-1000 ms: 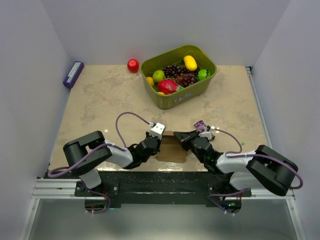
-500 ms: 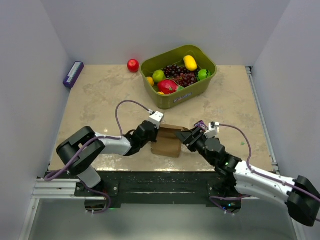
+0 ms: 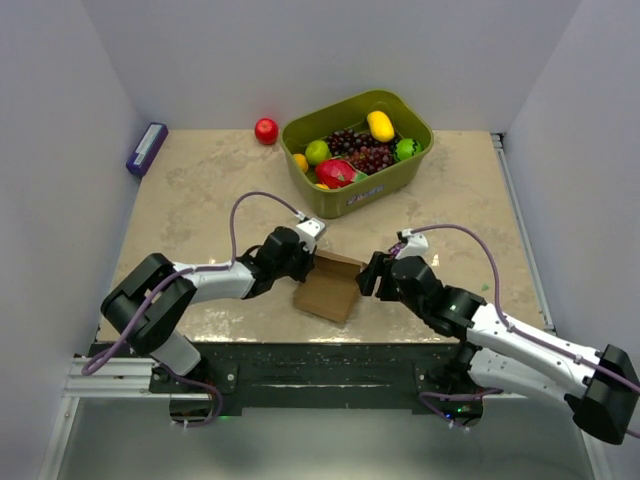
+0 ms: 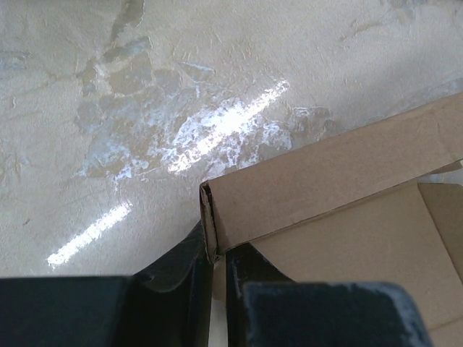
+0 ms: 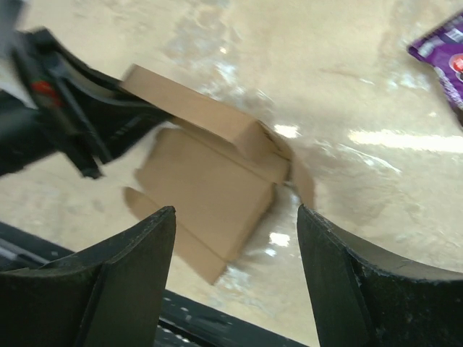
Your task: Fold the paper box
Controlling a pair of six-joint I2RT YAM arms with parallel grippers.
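The paper box (image 3: 328, 286) is brown cardboard, partly folded, resting near the table's front centre with one long wall raised. My left gripper (image 3: 305, 262) is shut on the box's left corner; in the left wrist view its fingers (image 4: 189, 271) pinch the doubled wall edge of the paper box (image 4: 340, 173). My right gripper (image 3: 371, 275) stands open just right of the box, touching nothing. In the right wrist view the paper box (image 5: 217, 155) lies beyond the right gripper (image 5: 235, 211), with the left gripper (image 5: 87, 123) at its far end.
An olive-green bin (image 3: 400, 172) holding fruit stands at the back centre-right. A red apple (image 3: 266, 131) lies left of it. A purple box (image 3: 147, 148) sits at the back left by the wall; a small purple wrapper shows in the right wrist view. Walls close in both sides.
My right gripper has opened, let go of the box and drawn back to the right. The left arm has moved only a little, and the box has turned.
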